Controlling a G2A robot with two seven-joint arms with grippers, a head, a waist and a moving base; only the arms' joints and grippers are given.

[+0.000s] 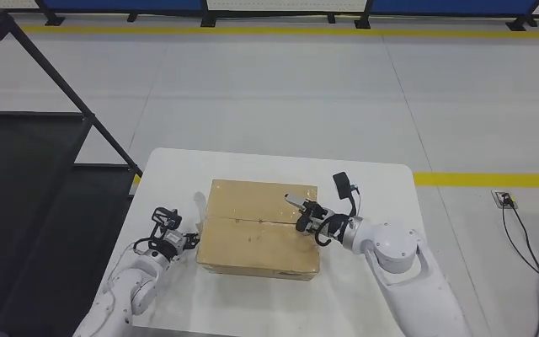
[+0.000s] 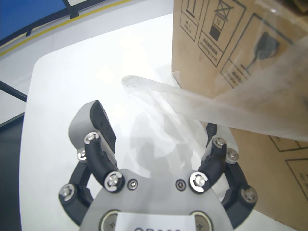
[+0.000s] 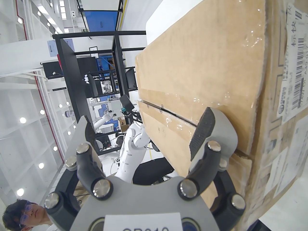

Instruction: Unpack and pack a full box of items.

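On the white desk [image 1: 370, 185] the cardboard box [image 1: 261, 227] stands near the middle, and its two top flaps lie flat and closed, meeting along a seam [image 1: 253, 221] that runs the length of the lid. No contents can be seen, either inside the box or set out beside it, so the unpacking proper appears not to have begun.

The work looks to be at the stage of getting the box open. A loose strip of clear tape [image 2: 168, 92] hangs away from the box's end wall on the robot's left, which suggests the sealing is partly peeled. In the right wrist view the seam [image 3: 166, 114] shows as a narrow dark slit under glossy tape, yet the flaps are not lifted.

The left gripper [image 2: 157, 131] sits low beside that end wall with its fingers [image 2: 103, 126] spread wide and gripping nothing. The tape strip crosses the gap between them, and contact cannot be judged. The right gripper [image 1: 299, 213] is at the opposite end of the lid, also spread and empty, with one finger [image 3: 207, 131] close above the seam.

Left to do, by this judgement: clear the tape, raise the flaps, take every item out, then repack.
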